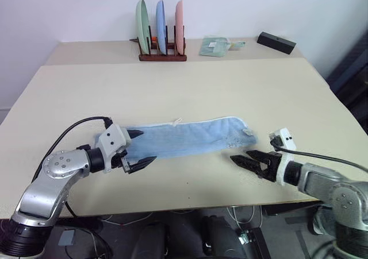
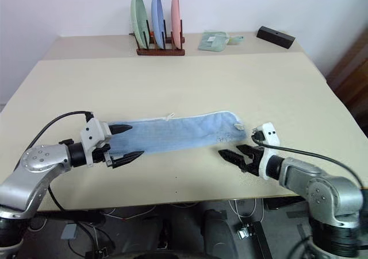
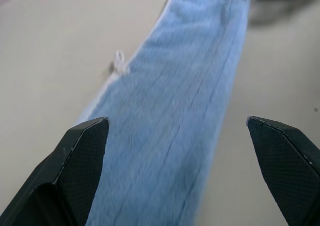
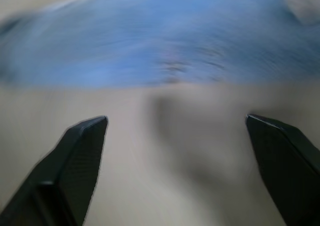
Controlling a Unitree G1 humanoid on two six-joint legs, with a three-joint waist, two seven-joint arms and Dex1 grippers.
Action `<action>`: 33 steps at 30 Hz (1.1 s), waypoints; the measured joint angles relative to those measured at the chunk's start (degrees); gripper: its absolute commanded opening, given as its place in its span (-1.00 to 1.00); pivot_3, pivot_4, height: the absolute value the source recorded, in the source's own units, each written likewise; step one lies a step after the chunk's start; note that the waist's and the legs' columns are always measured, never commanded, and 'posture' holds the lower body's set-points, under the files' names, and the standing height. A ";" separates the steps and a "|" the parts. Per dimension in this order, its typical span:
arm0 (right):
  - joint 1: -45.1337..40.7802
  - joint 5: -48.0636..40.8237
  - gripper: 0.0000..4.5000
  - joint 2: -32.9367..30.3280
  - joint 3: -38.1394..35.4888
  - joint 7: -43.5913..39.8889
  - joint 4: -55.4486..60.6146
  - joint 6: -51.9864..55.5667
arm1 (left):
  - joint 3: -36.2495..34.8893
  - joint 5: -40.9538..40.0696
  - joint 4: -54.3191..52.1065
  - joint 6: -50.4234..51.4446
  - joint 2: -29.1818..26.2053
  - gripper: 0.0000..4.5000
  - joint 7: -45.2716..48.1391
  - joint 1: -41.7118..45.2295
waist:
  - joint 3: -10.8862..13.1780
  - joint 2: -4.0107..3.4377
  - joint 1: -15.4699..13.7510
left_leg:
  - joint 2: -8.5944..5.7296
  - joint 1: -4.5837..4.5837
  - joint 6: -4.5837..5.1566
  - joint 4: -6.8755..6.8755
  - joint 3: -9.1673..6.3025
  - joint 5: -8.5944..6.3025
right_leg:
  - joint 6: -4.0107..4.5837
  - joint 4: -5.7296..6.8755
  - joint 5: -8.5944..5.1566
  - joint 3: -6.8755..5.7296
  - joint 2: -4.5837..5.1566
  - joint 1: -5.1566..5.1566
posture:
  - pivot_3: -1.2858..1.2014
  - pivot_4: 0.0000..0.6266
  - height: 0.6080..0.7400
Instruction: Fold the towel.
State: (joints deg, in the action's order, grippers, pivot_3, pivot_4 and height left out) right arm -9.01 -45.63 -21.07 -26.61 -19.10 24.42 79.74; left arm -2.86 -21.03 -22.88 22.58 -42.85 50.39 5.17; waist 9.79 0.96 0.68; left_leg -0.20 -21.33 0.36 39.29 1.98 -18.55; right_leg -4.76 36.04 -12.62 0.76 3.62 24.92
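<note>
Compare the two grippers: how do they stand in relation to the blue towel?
The left gripper sits at the towel's left end, its fingers straddling the cloth; the right gripper sits near the right end, beside the towel's near edge, over bare table. The left points along the towel; the right points across toward it. Both are open and hold nothing.

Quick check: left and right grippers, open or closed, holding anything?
Left gripper: open, empty, at the towel's left end.
Right gripper: open, empty, near its right end.
</note>
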 measured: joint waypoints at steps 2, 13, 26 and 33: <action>-3.42 -0.25 0.99 6.27 -4.93 5.52 0.01 4.35 | 0.33 -0.59 0.06 -0.48 0.22 1.00 1.05 0.25 | -0.02 0.01 0.18 | 0.01 -0.01 0.00 -0.02 0.00 0.00 | -0.09 0.01 0.05 0.00 -0.02 0.02 | 0.03 -0.52 1.00; -17.46 4.70 0.99 25.26 -22.67 23.10 0.22 12.40 | 1.53 -2.95 -1.11 -0.31 -0.02 1.00 4.67 -2.12 | -0.06 -0.06 0.17 | -0.05 -0.03 0.00 -0.03 0.00 0.00 | -0.10 0.00 0.05 -0.06 -0.05 0.04 | 0.03 -0.52 1.00; -24.32 13.38 -0.99 27.74 -30.94 30.36 -0.41 10.21 | 3.69 -2.79 -1.68 -0.34 0.67 1.00 3.89 -2.49 | -0.03 -0.12 0.45 | -0.06 -0.07 0.01 -0.08 -0.02 0.00 | -0.10 -0.02 0.05 -0.15 -0.10 0.09 | 0.03 -0.52 1.00; -26.45 13.42 -0.99 14.86 -29.16 25.94 -6.48 5.88 | 4.13 -1.97 0.86 -0.63 1.42 1.00 3.47 -1.44 | 0.04 -0.23 0.17 | -0.13 -0.12 0.04 -0.08 -0.01 -0.01 | -0.10 -0.13 0.03 -0.15 -0.09 0.07 | 0.03 -0.52 1.00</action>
State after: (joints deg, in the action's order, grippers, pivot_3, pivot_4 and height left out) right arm -35.47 -32.21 -6.21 -55.76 6.84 17.94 85.61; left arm 1.26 -23.00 -22.03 21.95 -41.43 53.86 3.73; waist 9.83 0.73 0.85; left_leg -0.33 -21.45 0.40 39.21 1.97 -18.57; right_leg -4.85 35.92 -12.59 0.61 3.53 25.00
